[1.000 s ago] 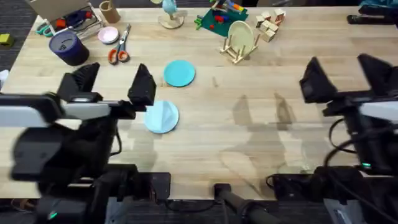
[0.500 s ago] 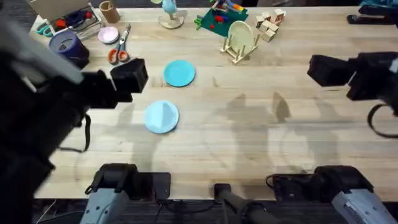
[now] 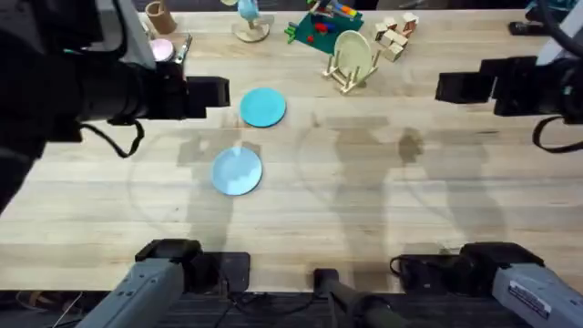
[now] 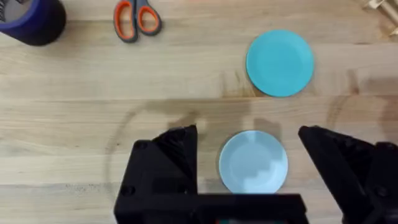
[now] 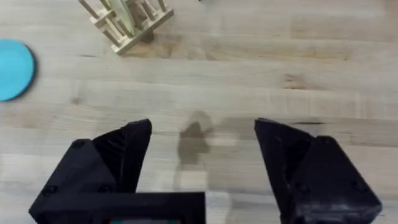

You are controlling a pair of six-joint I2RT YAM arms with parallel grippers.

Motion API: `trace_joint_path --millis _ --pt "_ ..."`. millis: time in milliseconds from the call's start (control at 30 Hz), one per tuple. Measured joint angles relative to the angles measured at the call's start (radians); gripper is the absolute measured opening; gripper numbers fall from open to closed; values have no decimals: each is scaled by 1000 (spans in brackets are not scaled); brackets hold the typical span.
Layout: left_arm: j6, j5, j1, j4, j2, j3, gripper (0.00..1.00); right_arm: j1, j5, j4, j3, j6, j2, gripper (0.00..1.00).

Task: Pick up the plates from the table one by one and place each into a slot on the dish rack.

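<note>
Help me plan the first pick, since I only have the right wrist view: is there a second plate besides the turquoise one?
Observer: Yes, a pale blue plate lies flat on the table, nearer the arms' bases than the turquoise plate.
Operator: Where's the left hand?
Observer: The left hand is open, above the pale blue plate.
Operator: Is the rack free?
Observer: Not fully. A cream plate stands in the dish rack.

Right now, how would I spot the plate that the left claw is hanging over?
Start at the wooden dish rack at the table's far side. Two round plates lie left of it. Yours is the pale blue plate, nearer the arm bases; the turquoise plate is brighter.
</note>
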Motion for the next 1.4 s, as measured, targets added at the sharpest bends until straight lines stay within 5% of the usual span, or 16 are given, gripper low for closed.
trace_joint_path --millis 233,400,467,633,800,1000,1033,1400 --pt "-4 1 0 -16 66 0 955 0 0 0 0 0 11 996" --pt "7 13 0 -16 66 1 167 0 0 0 0 0 11 996" --pt "24 34 3 -16 66 1 50 0 0 -1 0 0 11 996" --pt "73 165 82 -43 66 1 42 0 0 0 0 0 11 995" --pt "169 374 258 -110 87 1 42 0 0 0 0 0 11 996" --pt "325 626 412 -239 202 2 42 0 0 0 0 0 11 996" --pt "399 698 438 -283 263 2 42 0 0 0 0 0 11 996" --pt "641 828 452 -331 453 2 42 0 0 0 0 0 11 995"
